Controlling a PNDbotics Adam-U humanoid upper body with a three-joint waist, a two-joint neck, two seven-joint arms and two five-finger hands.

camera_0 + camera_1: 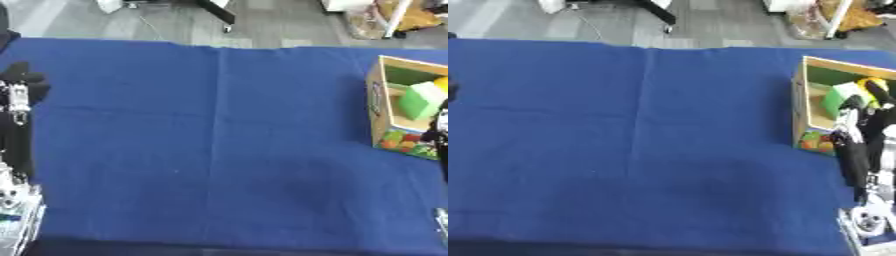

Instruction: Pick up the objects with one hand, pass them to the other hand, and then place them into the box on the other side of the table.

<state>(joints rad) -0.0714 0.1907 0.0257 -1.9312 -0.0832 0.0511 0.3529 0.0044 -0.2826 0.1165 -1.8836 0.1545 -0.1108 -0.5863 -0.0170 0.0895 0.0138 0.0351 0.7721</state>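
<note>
While the blue cloth (219,150) covers the whole table, a wooden box (800,117) stands at the robot's right edge, its open top showing a green lining. Inside the box lie a light green block (420,100) and, just beside it toward the far right corner, a yellow object (874,82) that is only partly visible. The front wall of the box carries a coloured picture (404,141) of red, orange and green shapes.

The right hand (852,145) reaches up from the lower right edge and sits at the near right part of the box, its dark fingers (877,92) extended over the rim beside the green block and the yellow object. Whether they touch either of them cannot be told; they look straight rather than curled.

The left hand (19,95) shows at the left edge of the left eye view, held roughly level over the cloth and holding nothing; whether its fingers are spread or curled cannot be told.
</note>
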